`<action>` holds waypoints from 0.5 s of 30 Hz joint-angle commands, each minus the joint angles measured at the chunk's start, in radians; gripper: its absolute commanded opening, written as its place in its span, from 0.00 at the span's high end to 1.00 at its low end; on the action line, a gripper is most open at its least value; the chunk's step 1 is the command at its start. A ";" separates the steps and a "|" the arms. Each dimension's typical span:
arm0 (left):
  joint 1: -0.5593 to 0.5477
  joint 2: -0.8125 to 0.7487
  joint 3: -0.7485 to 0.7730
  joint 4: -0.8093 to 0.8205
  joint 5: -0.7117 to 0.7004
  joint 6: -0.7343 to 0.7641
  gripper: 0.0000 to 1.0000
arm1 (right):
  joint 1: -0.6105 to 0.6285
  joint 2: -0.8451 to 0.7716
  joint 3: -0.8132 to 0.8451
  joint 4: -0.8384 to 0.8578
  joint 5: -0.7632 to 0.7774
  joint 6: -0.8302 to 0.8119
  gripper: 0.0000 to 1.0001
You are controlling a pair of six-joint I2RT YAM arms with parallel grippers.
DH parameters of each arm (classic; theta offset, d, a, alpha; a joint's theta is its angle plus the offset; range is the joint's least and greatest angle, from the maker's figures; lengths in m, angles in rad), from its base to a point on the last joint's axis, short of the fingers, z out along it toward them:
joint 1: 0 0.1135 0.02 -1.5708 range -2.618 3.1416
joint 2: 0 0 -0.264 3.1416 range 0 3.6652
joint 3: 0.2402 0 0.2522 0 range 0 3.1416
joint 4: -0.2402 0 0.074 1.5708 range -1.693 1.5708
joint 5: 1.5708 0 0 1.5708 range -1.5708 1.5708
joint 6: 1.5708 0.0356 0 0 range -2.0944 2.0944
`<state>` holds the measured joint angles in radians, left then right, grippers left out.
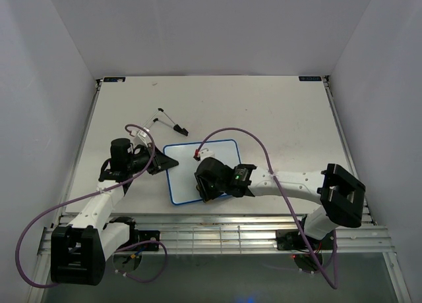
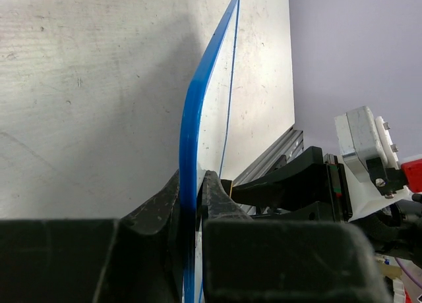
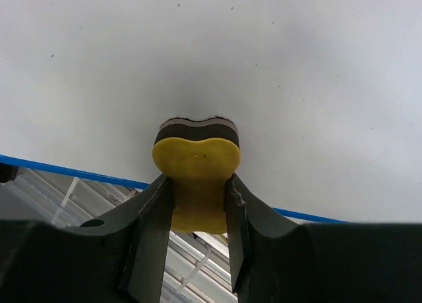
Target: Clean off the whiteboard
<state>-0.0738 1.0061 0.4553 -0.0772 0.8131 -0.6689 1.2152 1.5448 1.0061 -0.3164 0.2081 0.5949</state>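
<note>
The whiteboard (image 1: 191,159) with its thin blue frame is held up off the table in the top view; its visible surface looks white. My left gripper (image 1: 165,163) is shut on the board's left edge; in the left wrist view the blue frame (image 2: 198,112) runs between my fingers (image 2: 191,197). My right gripper (image 1: 210,184) is shut on a small yellow eraser (image 3: 196,166) with a dark felt face, pressed on the board (image 3: 264,72) near its front blue edge (image 3: 72,173). A small red mark (image 1: 196,156) shows by the right wrist.
A thin wire stand with black ends lies behind the board. The metal rail (image 1: 217,234) runs along the table's near edge. Purple cables (image 1: 254,141) loop over both arms. White walls enclose the table.
</note>
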 commanded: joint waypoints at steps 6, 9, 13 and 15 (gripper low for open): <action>-0.021 -0.004 0.019 -0.075 0.041 0.006 1.00 | 0.079 0.153 0.175 0.040 0.037 -0.035 0.92; -0.020 -0.001 0.019 -0.067 0.052 0.005 1.00 | 0.092 0.166 0.235 0.050 0.024 -0.046 0.92; -0.020 -0.004 0.014 -0.062 0.063 0.002 1.00 | 0.052 0.159 0.233 0.054 0.059 -0.087 0.92; -0.021 -0.009 0.014 -0.058 0.069 0.002 1.00 | 0.008 0.146 0.189 0.072 0.044 -0.087 0.92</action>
<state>-0.0666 1.0061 0.4557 -0.0799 0.8379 -0.6765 1.2907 1.6638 1.2278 -0.3515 0.2276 0.5327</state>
